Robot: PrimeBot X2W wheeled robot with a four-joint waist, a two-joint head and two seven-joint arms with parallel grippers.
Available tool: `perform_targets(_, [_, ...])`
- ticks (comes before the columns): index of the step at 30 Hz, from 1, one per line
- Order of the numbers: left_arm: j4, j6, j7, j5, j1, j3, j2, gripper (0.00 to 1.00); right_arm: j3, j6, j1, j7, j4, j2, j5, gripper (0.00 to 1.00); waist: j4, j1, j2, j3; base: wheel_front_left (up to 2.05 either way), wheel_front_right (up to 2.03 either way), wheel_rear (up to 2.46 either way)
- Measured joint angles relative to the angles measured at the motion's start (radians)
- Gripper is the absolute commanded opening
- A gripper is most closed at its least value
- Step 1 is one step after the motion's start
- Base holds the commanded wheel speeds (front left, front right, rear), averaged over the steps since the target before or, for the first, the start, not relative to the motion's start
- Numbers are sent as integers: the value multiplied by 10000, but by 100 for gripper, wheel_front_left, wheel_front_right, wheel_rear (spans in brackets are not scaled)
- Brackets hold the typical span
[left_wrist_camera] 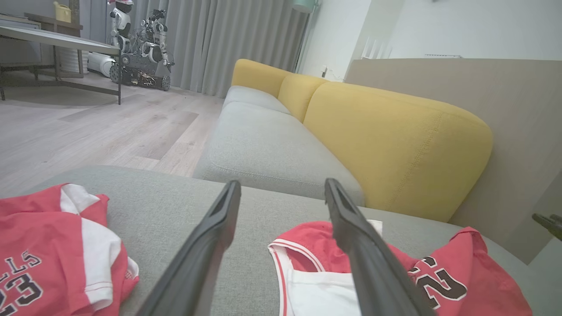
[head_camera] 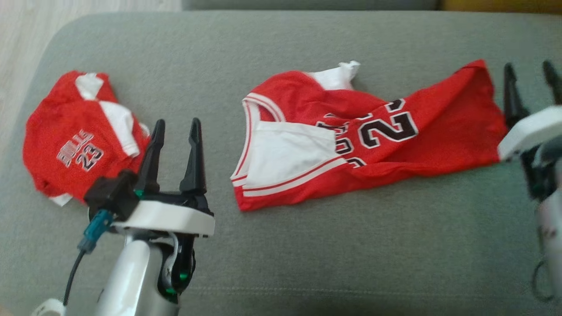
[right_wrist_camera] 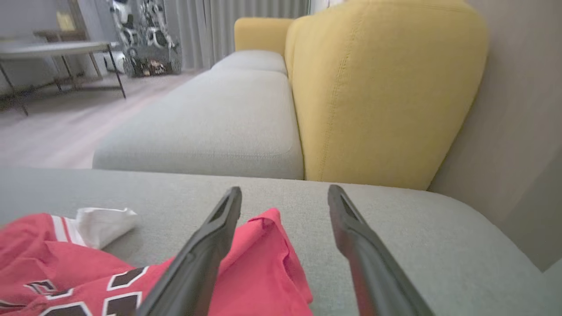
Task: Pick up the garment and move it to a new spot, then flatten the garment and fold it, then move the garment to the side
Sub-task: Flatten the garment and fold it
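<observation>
Left tool (head_camera: 177, 123): is hanging above bare fabric with its two long dark fingers spread wide, gripping nothing, and pointing into the gap between two garments.

Right tool (head_camera: 528, 66): is also standing wide open and empty, hovering just beside the far right edge of the work. In the right wrist view (right_wrist_camera: 285, 189), red cloth is lying under one finger, with nothing pinched between the two.

Task garment: the red mesh basketball jersey with a black-and-white 23 and white lining (head_camera: 377, 109) is lying across the middle of the cushion, stretched sideways but rumpled, its lower left corner turned over and showing white.

Likely reason: each tool is sitting toward one end of the jersey, probably so the pair can tug it flat before folding.

Second garment: a smaller crumpled red-and-white jersey (head_camera: 66, 131) is resting well apart at the left, seemingly parked out of the way.

Support: the broad grey upholstered cushion (head_camera: 307, 263) is carrying both garments.

Backdrop: a mustard-yellow sofa backrest (left_wrist_camera: 395, 145) is rising beyond.
</observation>
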Motion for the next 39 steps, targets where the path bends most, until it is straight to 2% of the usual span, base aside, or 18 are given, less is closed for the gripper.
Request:
perform_targets(8, [-61,27,0,-54,344,2,0,100,-1371,0,2958,-811,-2560,1822,748,100,-695,0,0,-403,0,0,0])
perform_targets(14, [491,-115,0,-230,475,35,4,100,-1822,0,4459,-759,-4339,2550,418,100,-1152,0,0,-298,0,0,0])
perform_targets(22, [2763,-67,2,650,-504,36,0,100,-1563,0,4511,-439,-5099,2788,63,100,-1670,0,0,215,0,0,0])
perform_targets(28, [4679,-416,2,1060,-2103,-180,44,100,-1511,-2,4511,-364,-5168,2882,-25,100,-1941,0,0,676,0,0,0])
perform_targets(39, [7288,-410,6,1808,-3816,-709,397,100,-1453,0,4315,-372,-5195,2980,-86,100,-2295,0,0,1197,0,0,0])
